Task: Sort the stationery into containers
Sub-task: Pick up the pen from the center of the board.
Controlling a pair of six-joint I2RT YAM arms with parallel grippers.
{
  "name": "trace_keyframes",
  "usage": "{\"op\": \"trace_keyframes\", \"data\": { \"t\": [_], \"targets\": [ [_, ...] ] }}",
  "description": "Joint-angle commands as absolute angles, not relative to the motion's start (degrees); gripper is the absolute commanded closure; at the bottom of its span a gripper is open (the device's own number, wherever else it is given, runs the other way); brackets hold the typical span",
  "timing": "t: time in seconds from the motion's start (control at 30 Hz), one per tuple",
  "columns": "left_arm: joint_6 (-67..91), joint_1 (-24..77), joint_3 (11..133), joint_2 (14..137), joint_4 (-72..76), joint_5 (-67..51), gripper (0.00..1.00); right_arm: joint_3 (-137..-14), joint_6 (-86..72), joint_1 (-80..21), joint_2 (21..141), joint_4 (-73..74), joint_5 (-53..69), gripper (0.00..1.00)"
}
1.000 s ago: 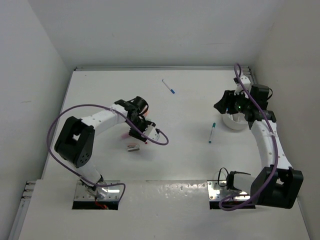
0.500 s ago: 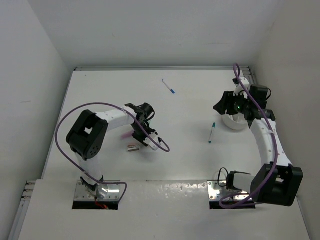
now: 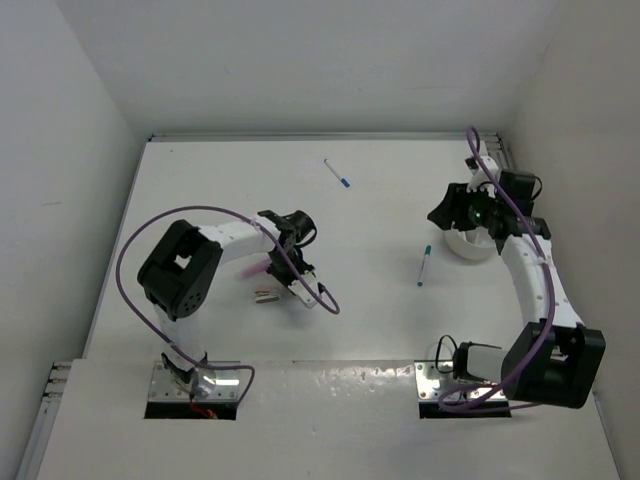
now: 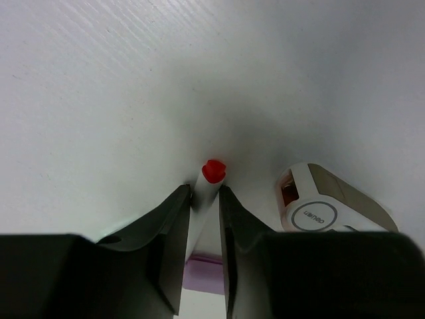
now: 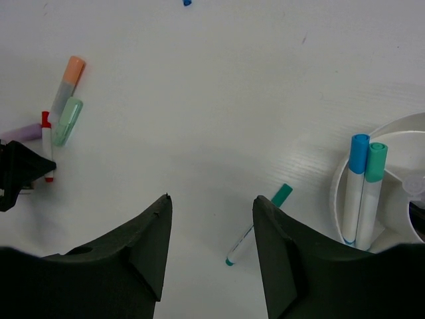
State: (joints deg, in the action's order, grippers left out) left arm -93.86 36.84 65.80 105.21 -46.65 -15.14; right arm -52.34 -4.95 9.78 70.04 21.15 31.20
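From above, the left gripper (image 3: 289,268) is low over the table (image 3: 200,180), a little left of the frame's centre. How its fingers stand cannot be told at this size. A pink highlighter (image 3: 250,270) lies just left of it, and a small block (image 3: 265,294) lies just below that. A loose blue-tipped pen (image 3: 337,174) lies alone in the upper middle. On the right side, the right gripper (image 3: 447,212) hangs over the white tub (image 3: 468,247). A teal-capped pen (image 3: 423,265) lies on the table just left of the tub.

In the left wrist view, the two fingers (image 4: 176,226) of the left gripper (image 4: 204,193) are pressed on a thin white red-capped pen (image 4: 213,170). Its tail end sticks out past the fingertips, near the centre of the frame. The block (image 4: 332,209), white and beige with a round logo, lies just right of it.

In the right wrist view, the fingers (image 5: 143,246) of the right gripper (image 5: 212,199) are wide apart, with the teal-capped pen partly between them. The tub (image 5: 385,127) is at the right edge and holds a blue-capped pen (image 5: 357,186) and a second teal pen (image 5: 370,189) side by side. The teal-capped pen (image 5: 255,226) lies on the table, left of the tub. In the upper left lie an orange highlighter (image 5: 70,76) and a green highlighter (image 5: 66,121), touching. The red-capped pen (image 5: 46,143) is just left of them.
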Motion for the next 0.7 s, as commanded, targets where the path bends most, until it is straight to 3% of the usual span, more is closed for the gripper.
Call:
{"op": "trace_keyframes", "data": {
  "t": [0.0,0.13,0.27,0.5,0.67],
  "targets": [
    [-96.6,37.9,62.3,108.9,-42.6,-14.6,0.72,-55.2,-4.1,10.5,69.9,20.8,32.2,0.49],
    [-94.0,39.5,60.6,108.2,-39.4,-14.3,0.91,-55.4,-4.0,10.9,69.9,21.4,32.4,0.5],
    [-89.8,42.5,58.9,105.4,-37.1,-15.1,1.0,-55.6,-5.4,10.9,69.9,22.4,33.7,0.51],
    [-83.6,50.5,55.9,96.3,-33.3,-13.8,1.0,-53.8,-8.5,8.6,70.3,26.7,37.8,0.5],
    [-79.0,61.2,57.6,92.7,-32.6,-6.1,1.0,-54.9,-12.6,3.9,72.2,28.1,39.7,0.41]
  ]
}}
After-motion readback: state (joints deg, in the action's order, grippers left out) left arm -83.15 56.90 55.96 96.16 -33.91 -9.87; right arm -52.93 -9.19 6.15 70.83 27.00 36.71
